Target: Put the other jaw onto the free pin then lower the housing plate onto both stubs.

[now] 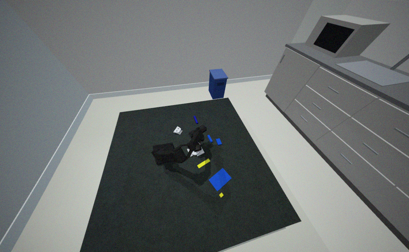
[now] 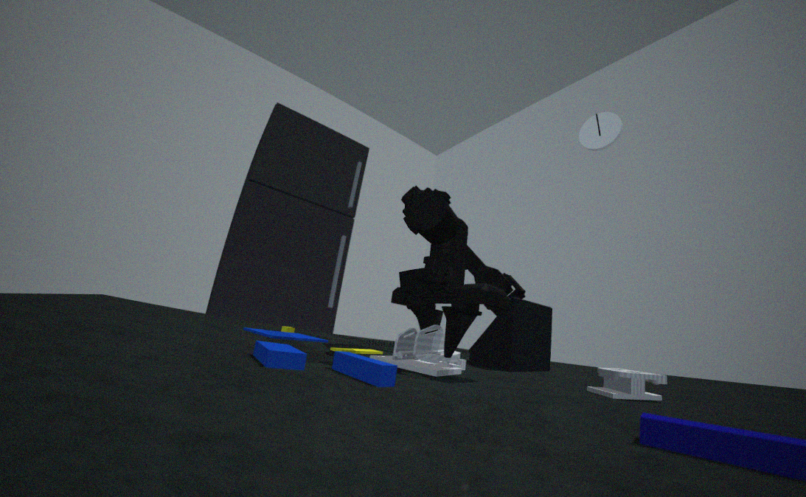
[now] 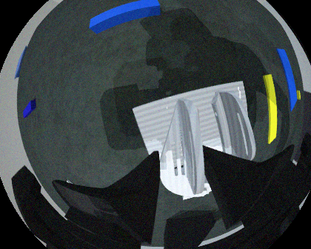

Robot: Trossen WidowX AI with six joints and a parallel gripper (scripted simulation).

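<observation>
The grey base plate (image 1: 200,153) (image 2: 430,366) (image 3: 152,118) lies on the dark mat. One pale jaw (image 2: 405,343) (image 3: 237,127) stands upright on it. My gripper (image 2: 439,341) (image 3: 178,153) is shut on the other jaw (image 2: 431,340) (image 3: 190,159), holding its upright fin between the fingers. The held jaw is down at the base, beside the first one, with a gap between their fins. Its pin and the mesh of the teeth are hidden. The white housing plate piece (image 1: 177,130) (image 2: 630,383) stands apart on the mat, with two holes in its top.
A yellow bar (image 1: 203,163) (image 2: 356,351) (image 3: 272,111) lies near the base. Beyond are a blue panel (image 1: 219,179) (image 2: 285,334) and a yellow block (image 1: 221,194). Two blue blocks (image 1: 210,138) (image 1: 219,141) lie on another side. A dark blue bar (image 1: 195,119) (image 2: 739,442) is farther out.
</observation>
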